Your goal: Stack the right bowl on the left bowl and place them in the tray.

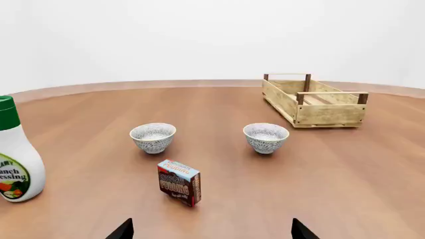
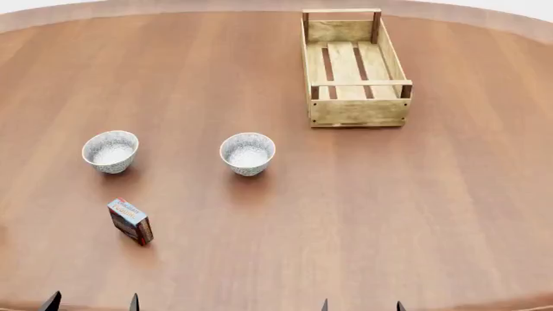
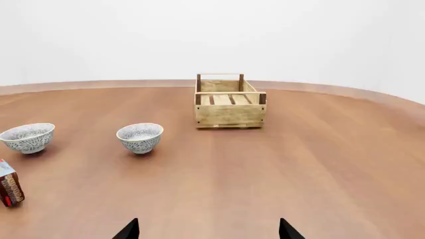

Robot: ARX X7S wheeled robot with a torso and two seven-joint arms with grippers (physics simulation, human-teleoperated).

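Both your grippers, left (image 2: 92,302) and right (image 2: 361,304), hung spread and empty (nothing gripped yet). The right bowl (image 2: 247,153) sat apart from the left bowl (image 2: 110,151), tray (image 2: 356,111) beyond.

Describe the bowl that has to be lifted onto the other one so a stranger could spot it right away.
Start at the wooden tray at the far right of the round brown table. Nearer the robot and to the tray's left sit two matching patterned bowls; the right bowl is the one closer to the tray. The left bowl instead has a small pudding box just in front of it.
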